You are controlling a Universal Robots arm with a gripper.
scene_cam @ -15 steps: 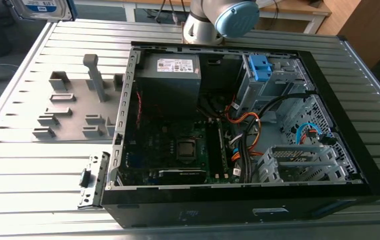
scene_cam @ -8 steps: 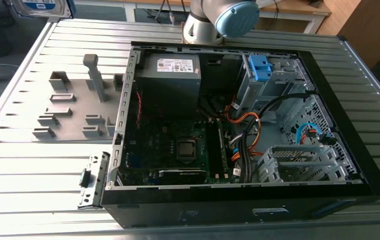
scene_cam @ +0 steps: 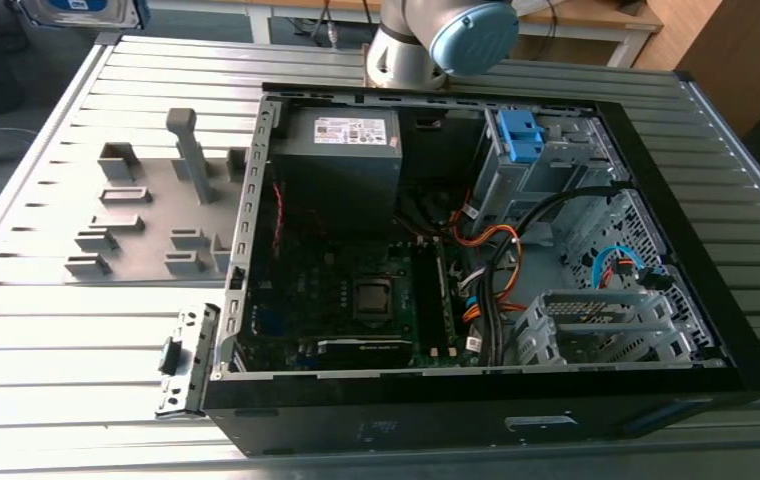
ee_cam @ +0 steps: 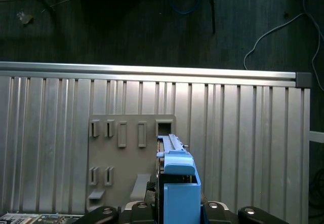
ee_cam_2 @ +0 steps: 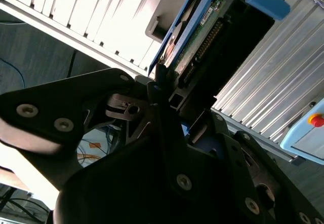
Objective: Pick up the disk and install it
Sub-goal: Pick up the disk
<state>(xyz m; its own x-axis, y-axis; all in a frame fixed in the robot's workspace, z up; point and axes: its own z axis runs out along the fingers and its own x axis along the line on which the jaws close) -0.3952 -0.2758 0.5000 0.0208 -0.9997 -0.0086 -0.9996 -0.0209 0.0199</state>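
Second wrist view: disk [ee_cam_2: 202, 29] is clamped edge-on by gripper [ee_cam_2: 164, 84] w/ jaws shut on it, over fixture plate [ee_cam: 126, 158] at exterior view's left of PC case [scene_cam: 420, 430]; firm, level hold is advised

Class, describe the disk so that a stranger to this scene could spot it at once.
In the first wrist view, find the ribbed metal table, then the grey slotted plate on it. In front of that plate the gripper holds the disk on edge. Its blue frame sets it apart from the all-grey plate and table.
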